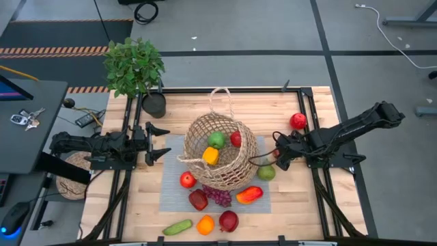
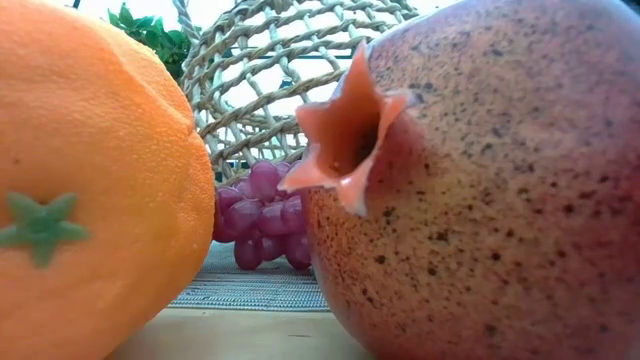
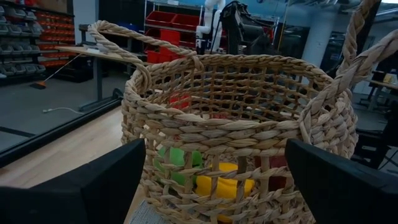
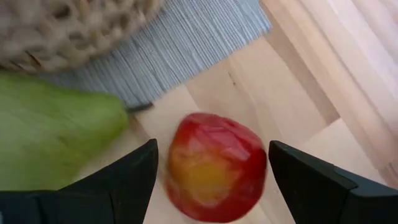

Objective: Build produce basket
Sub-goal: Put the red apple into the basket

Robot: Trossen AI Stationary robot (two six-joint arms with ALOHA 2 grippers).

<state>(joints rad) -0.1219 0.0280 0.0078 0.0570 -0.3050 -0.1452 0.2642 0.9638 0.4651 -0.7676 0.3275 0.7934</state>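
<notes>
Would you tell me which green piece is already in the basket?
The round green fruit, beside the yellow one; the pear and the cucumber lie outside the basket.

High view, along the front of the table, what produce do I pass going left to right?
Cucumber → orange → pomegranate, all lying on the table in front of the basket.
</notes>
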